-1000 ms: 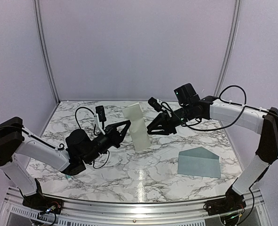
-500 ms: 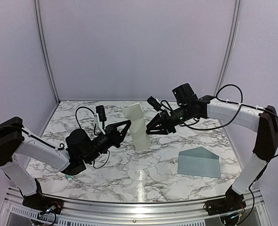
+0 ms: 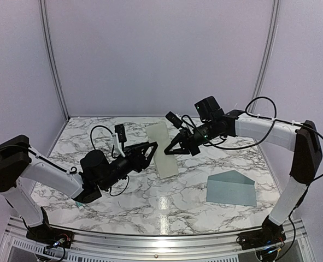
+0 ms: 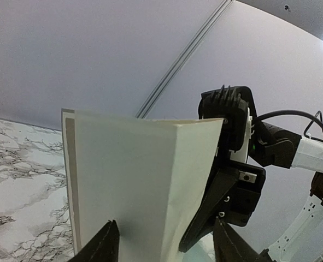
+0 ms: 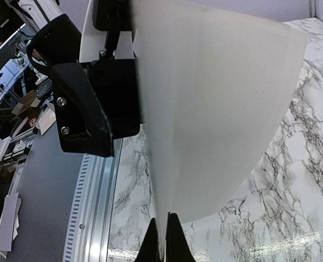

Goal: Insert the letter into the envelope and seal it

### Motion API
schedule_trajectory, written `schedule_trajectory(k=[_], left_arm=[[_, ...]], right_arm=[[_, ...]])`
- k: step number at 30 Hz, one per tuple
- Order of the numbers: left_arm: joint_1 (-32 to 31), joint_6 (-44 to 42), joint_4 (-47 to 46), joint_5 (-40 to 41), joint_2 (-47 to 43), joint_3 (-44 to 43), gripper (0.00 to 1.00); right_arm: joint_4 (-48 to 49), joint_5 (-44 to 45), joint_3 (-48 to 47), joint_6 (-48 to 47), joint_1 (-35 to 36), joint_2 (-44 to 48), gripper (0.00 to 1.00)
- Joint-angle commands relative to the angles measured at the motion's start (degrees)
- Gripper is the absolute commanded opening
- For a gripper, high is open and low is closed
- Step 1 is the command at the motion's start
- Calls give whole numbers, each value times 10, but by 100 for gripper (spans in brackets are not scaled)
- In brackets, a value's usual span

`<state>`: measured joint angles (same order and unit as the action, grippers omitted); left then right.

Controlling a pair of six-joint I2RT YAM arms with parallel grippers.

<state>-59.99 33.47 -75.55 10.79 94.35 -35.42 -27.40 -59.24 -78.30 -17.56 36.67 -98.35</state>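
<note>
The letter, a folded cream sheet, stands upright above the middle of the marble table. My right gripper is shut on its right-hand edge; in the right wrist view the two fingers pinch the letter at its lower edge. My left gripper is open on the letter's left side. In the left wrist view its fingers stand wide apart, with the letter between them and untouched. The blue-grey envelope lies flat at the right front of the table, flap open, away from both grippers.
The marble table has light walls at the back and both sides. A metal rail runs along the near edge. The two arms meet over the middle, so the right gripper's body sits close behind the letter.
My left gripper has opened and let go of the letter. My right gripper moved left and closed on the letter's edge. The sheet tilted slightly.
</note>
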Motion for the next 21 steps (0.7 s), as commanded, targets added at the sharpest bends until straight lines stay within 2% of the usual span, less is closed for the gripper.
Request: schedule_trajectory(k=[1, 6, 10, 16, 21], left_arm=[[2, 32, 15, 3, 0, 0, 62], [2, 41, 35, -42, 23, -21, 62], [2, 49, 35, -48, 36, -32, 61], [7, 54, 6, -59, 37, -31, 50], [11, 59, -15, -87, 44, -29, 33]], right_arm=[[27, -23, -6, 23, -5, 7, 0], [29, -41, -4, 30, -5, 0, 0], [30, -47, -3, 31, -5, -5, 0], [24, -39, 2, 27, -4, -7, 0], [29, -16, 4, 32, -5, -4, 0]])
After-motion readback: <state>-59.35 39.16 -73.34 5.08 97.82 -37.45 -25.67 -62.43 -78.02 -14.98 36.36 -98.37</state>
